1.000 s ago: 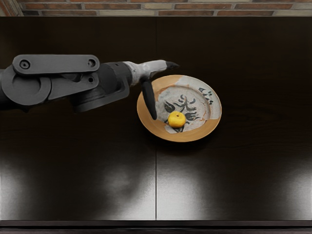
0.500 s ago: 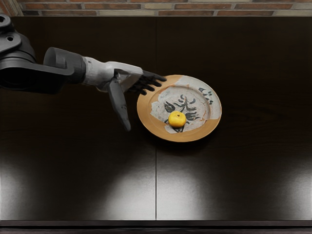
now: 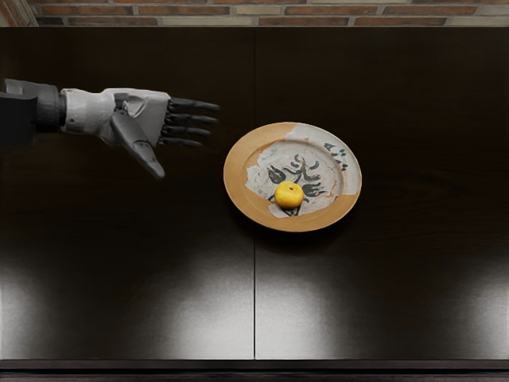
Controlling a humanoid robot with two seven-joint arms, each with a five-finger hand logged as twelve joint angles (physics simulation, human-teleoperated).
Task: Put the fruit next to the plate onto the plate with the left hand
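A small yellow-orange fruit lies on the plate, a round orange-rimmed dish with a pale centre and dark painted marks, slightly below its middle. My left hand hovers to the left of the plate, apart from its rim. Its fingers are stretched out straight toward the plate and the thumb points down; it holds nothing. The arm reaches in from the left edge. No right arm shows.
The plate rests on a dark glossy table with a thin seam running down its middle. A brick wall borders the far edge.
The left hand has drawn back to the left, from over the plate's left rim to a spot clear of it. The fruit stays still on the plate.
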